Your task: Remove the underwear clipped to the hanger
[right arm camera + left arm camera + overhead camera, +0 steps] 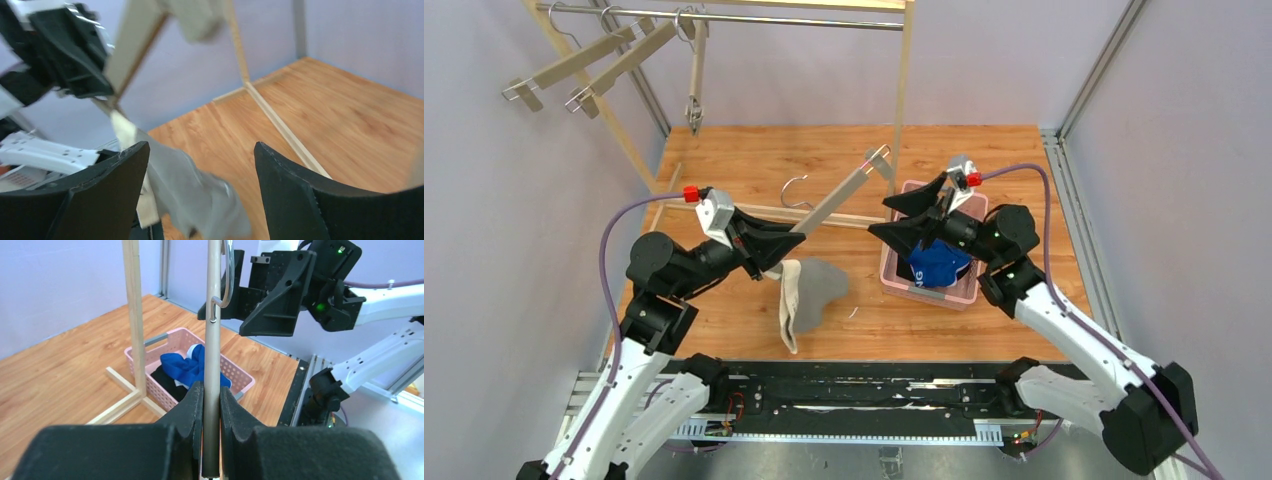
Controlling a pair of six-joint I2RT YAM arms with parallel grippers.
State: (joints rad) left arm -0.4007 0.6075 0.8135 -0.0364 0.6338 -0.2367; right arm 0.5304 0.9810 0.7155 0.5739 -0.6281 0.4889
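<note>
My left gripper (789, 243) is shut on the grey bar of the hanger (839, 195), which slants up to the right with an empty clip at its far end. In the left wrist view the bar (213, 340) stands clamped between my fingers (192, 405). The grey underwear (816, 288) hangs from the hanger's near end, just below my left gripper. My right gripper (892, 217) is open and empty above the pink basket (894, 278). The blue briefs (936, 262) and black briefs (164, 377) lie in it. In the right wrist view the grey underwear (197, 192) hangs blurred beyond my right gripper (200, 145).
A wooden clothes rack (906, 70) stands at the back, with its base rails (844, 217) on the wooden table. Three other hangers (589, 65) hang from its top rod at the left. Metal frame posts stand at the table's back corners.
</note>
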